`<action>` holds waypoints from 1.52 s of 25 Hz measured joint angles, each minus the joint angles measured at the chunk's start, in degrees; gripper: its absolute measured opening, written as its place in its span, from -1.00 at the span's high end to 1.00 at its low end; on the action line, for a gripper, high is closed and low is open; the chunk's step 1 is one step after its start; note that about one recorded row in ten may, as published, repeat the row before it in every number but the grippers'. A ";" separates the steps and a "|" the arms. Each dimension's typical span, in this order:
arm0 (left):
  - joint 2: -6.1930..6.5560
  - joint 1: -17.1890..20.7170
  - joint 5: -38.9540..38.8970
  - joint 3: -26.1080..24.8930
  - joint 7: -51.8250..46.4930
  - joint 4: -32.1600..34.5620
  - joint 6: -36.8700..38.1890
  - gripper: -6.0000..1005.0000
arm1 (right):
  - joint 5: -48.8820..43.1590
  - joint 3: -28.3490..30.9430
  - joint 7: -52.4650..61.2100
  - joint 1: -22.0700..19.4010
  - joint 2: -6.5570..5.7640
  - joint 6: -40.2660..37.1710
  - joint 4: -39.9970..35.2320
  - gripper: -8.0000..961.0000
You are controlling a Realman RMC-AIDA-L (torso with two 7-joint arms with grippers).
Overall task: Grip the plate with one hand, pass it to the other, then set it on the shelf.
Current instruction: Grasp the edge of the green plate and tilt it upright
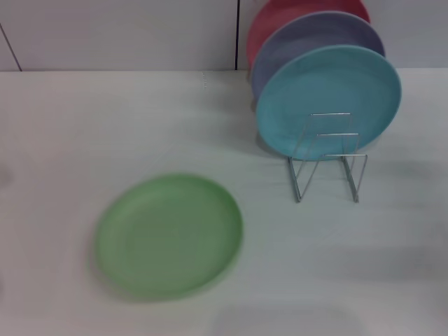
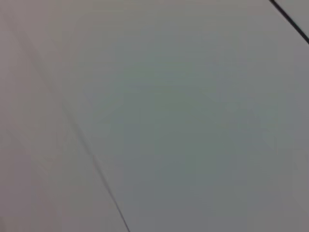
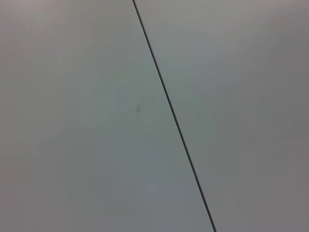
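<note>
The light green plate [image 1: 169,235] lies flat on the white table, front left of centre in the head view. The silver wire shelf [image 1: 327,164] stands to its right and farther back, with its front loops bare. Neither gripper shows in the head view. Both wrist views show only a plain pale surface crossed by a thin dark seam, with no fingers and no plate.
Three plates stand upright in the back of the rack: turquoise [image 1: 327,101] in front, lavender [image 1: 308,42] behind it, red [image 1: 280,17] at the rear. A white wall closes the far side of the table [image 1: 105,119].
</note>
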 joint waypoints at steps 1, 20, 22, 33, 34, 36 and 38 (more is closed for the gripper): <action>0.01 0.08 2.70 0.31 -10.75 2.91 3.20 -0.68 | 0.00 0.01 -0.26 0.01 -0.05 0.02 0.03 -0.36; 4.06 9.73 32.37 9.60 -91.15 4.22 3.10 -0.66 | -0.40 -0.44 -1.50 1.41 0.12 2.21 1.84 -0.36; 6.51 12.21 32.21 15.00 -89.81 -3.94 -7.72 -0.66 | -0.44 -0.44 -1.45 1.64 0.21 2.62 1.85 -0.36; 13.35 16.50 31.51 19.31 -88.30 -32.95 -48.90 -0.65 | -0.46 -0.53 -1.56 1.63 0.32 2.77 1.71 -0.36; 13.78 16.14 31.13 19.04 -87.32 -36.27 -55.63 -0.65 | -0.46 -0.52 -1.56 1.54 0.33 2.79 1.69 -0.36; 13.69 15.03 28.86 17.83 -82.90 -40.27 -65.49 -0.65 | -0.46 -0.52 -1.55 1.37 0.36 2.81 1.71 -0.36; 12.46 13.67 25.01 15.38 -76.27 -42.63 -73.26 -0.65 | -0.47 -0.52 -1.48 1.26 0.38 2.83 1.70 -0.36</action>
